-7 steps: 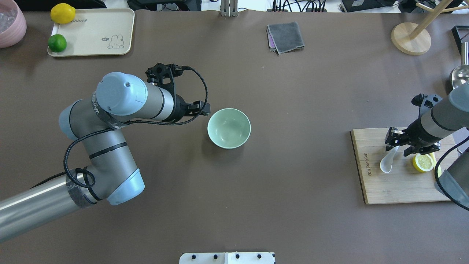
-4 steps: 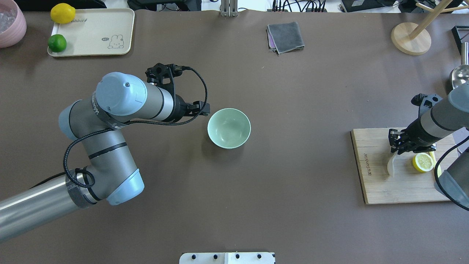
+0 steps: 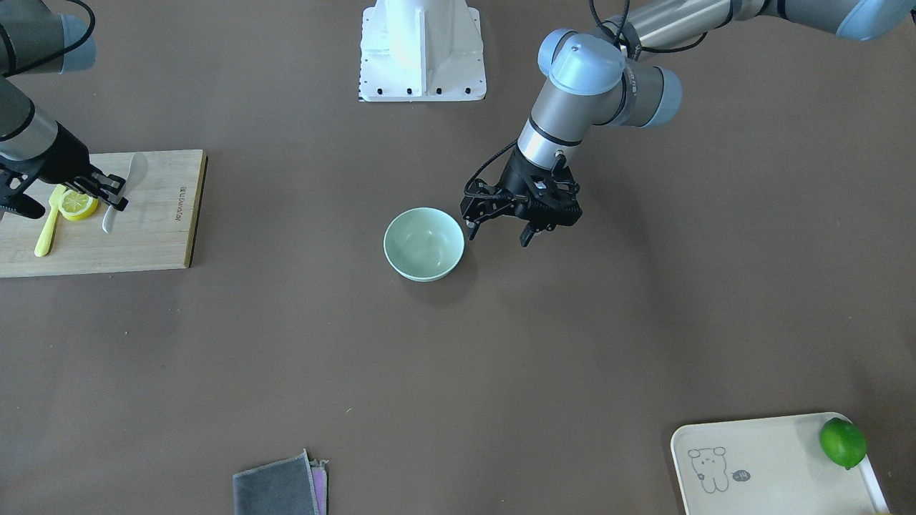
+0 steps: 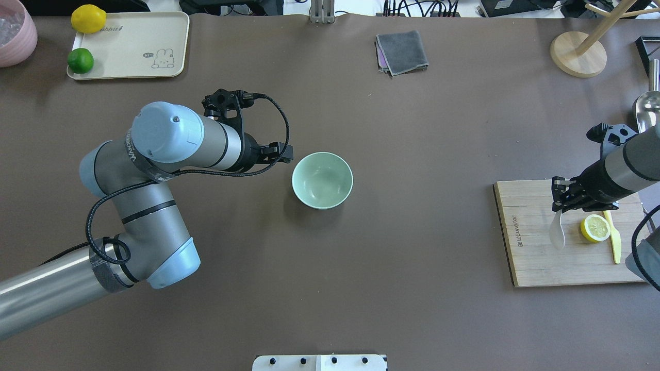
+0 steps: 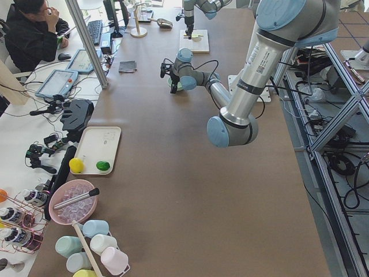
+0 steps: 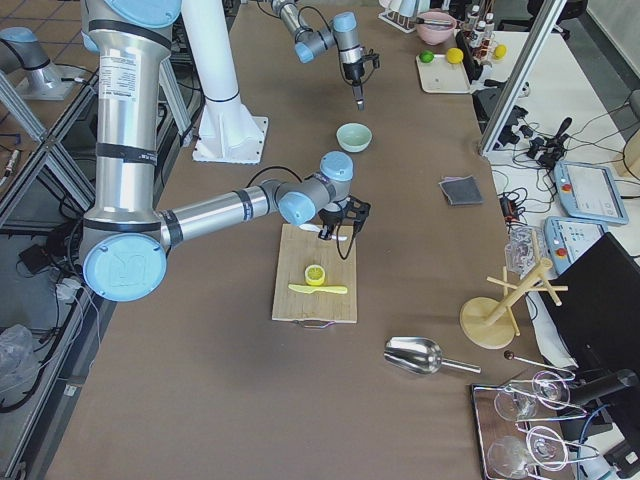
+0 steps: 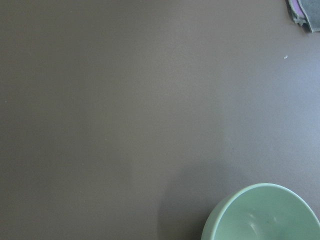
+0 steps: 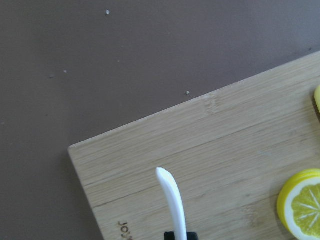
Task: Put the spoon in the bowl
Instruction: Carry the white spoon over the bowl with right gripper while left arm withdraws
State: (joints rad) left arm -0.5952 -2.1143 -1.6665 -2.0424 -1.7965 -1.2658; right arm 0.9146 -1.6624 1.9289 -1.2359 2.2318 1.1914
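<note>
The white spoon (image 4: 557, 234) hangs from my right gripper (image 4: 558, 207), which is shut on its handle and holds it over the wooden cutting board (image 4: 531, 263). In the front view the spoon (image 3: 134, 169) is tilted, its scoop clear of the board. The right wrist view shows the spoon (image 8: 172, 200) edge-on above the board. The mint-green bowl (image 4: 322, 180) stands empty mid-table, far to the left of the spoon. My left gripper (image 3: 499, 232) is open and empty, just beside the bowl (image 3: 424, 243). The bowl's rim (image 7: 265, 212) shows in the left wrist view.
A lemon half (image 4: 593, 228) and a yellow plastic knife (image 4: 615, 239) lie on the board. A grey cloth (image 4: 402, 51) is at the back, a cream tray (image 4: 139, 46) with a lemon and a lime back left, a wooden stand (image 4: 577, 54) and a metal scoop (image 4: 647, 105) back right.
My right gripper has closed on the spoon's handle and lifted it off the board, turning it edge-on. The left arm has shifted slightly away from the bowl.
</note>
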